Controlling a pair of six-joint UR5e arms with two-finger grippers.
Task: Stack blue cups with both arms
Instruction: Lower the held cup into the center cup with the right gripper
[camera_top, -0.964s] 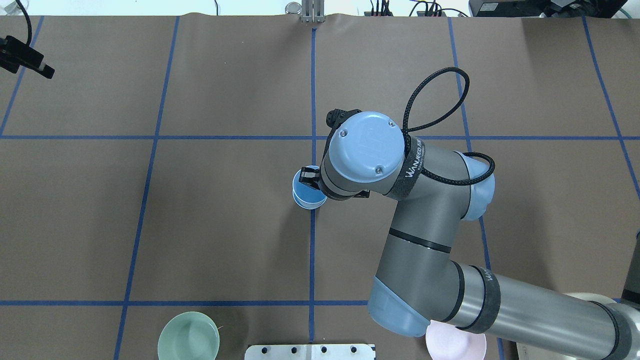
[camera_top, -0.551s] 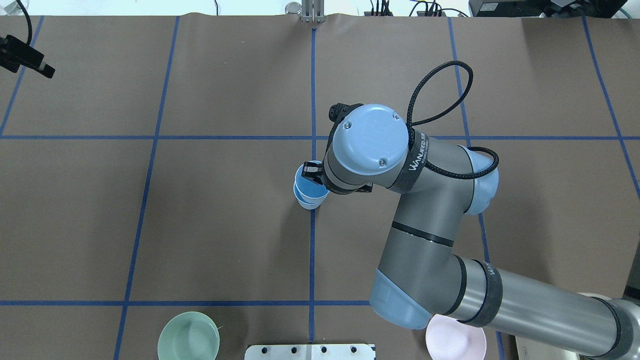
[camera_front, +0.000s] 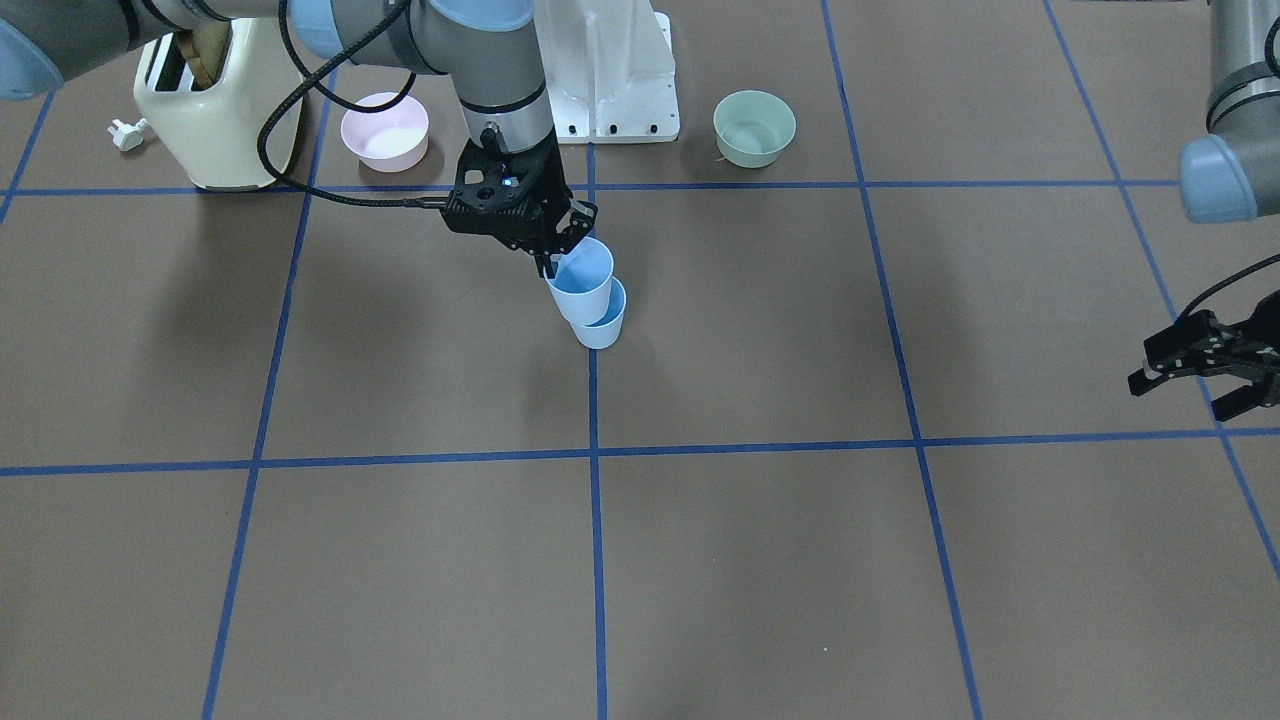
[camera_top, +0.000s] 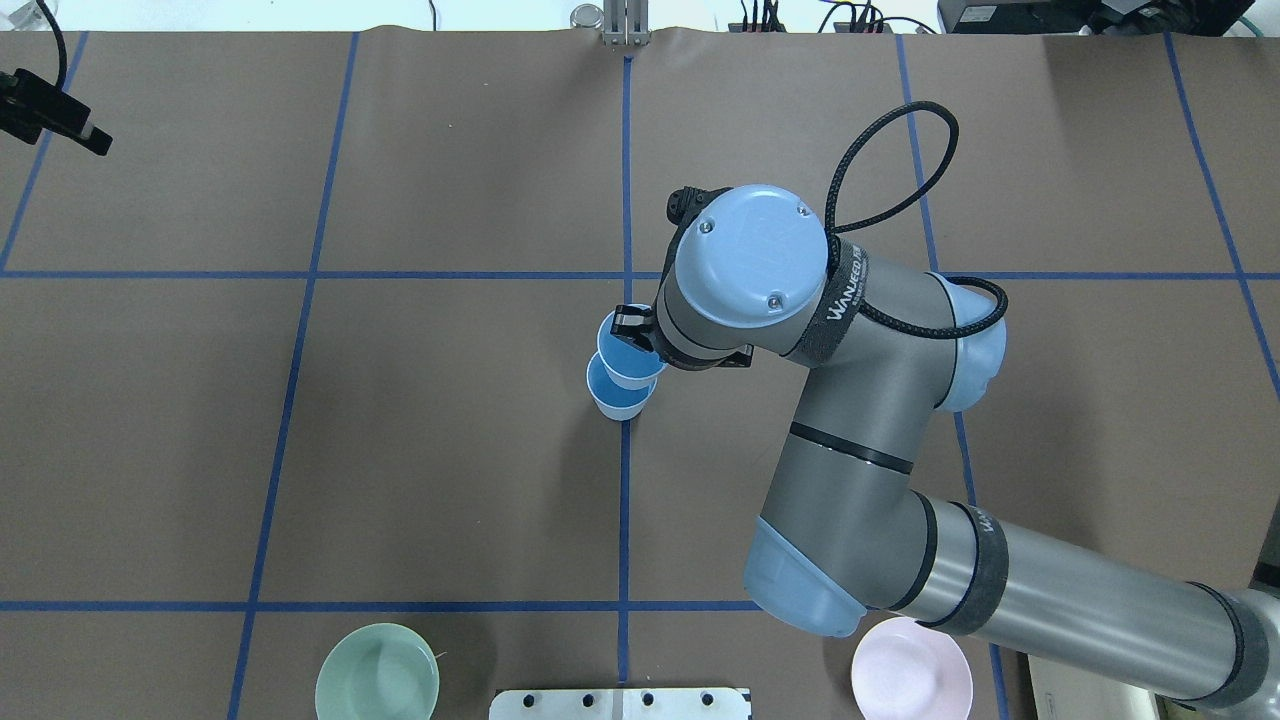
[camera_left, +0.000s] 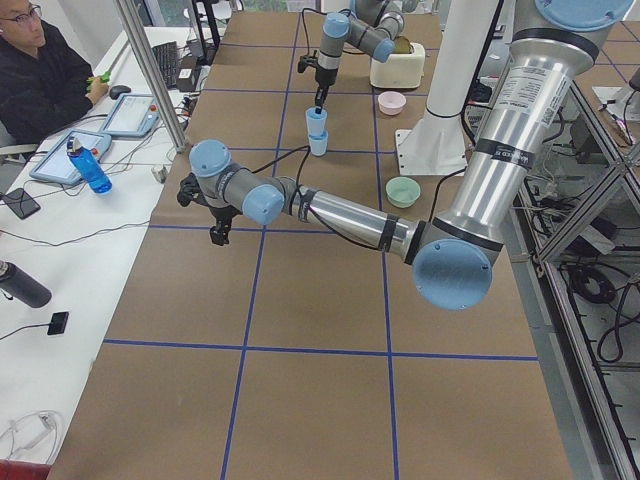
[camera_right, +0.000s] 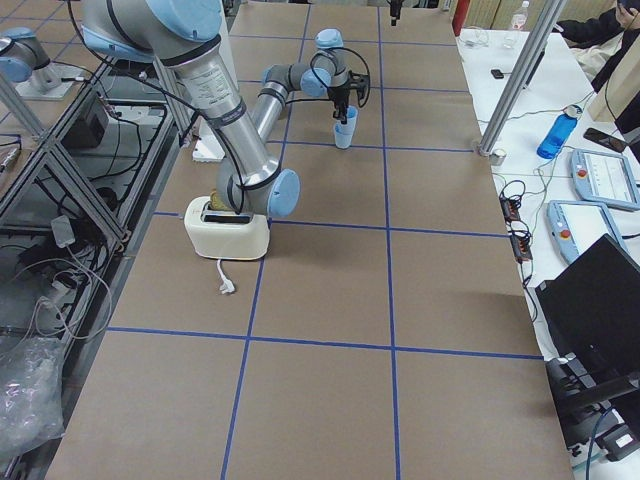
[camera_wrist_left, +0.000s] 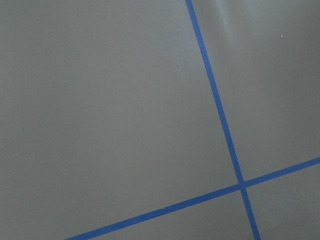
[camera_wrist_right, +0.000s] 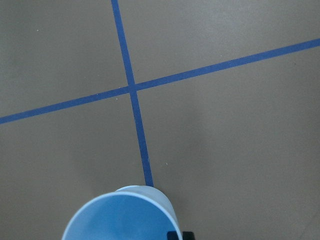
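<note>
Status: right gripper (camera_front: 553, 258) clamped on the rim of the upper blue cup (camera_front: 582, 282), which is held just above the lower blue cup (camera_front: 601, 322) standing mid-table (camera_front: 760, 560). Axes near upright, roughly aligned. Left gripper (camera_front: 1190, 375) spread, empty, well apart.

With twelve o'clock on my overhead feed pointing away from the robot, I see a table (camera_top: 450, 450) covered in a brown mat, split into big squares by blue tape lines (camera_top: 624, 500). At the dial's centre the lower blue cup (camera_top: 615, 402) stands upright on the middle tape line. The white pedestal plate (camera_top: 620, 703) sits at six, the mint-green bowl (camera_top: 377, 672) between seven and eight, and the pink bowl (camera_top: 910, 670) near five. On my front feed a cream toaster (camera_front: 205, 110) stands at the upper left, with a white plug (camera_front: 128, 133) lying just beside it on the left.
</note>
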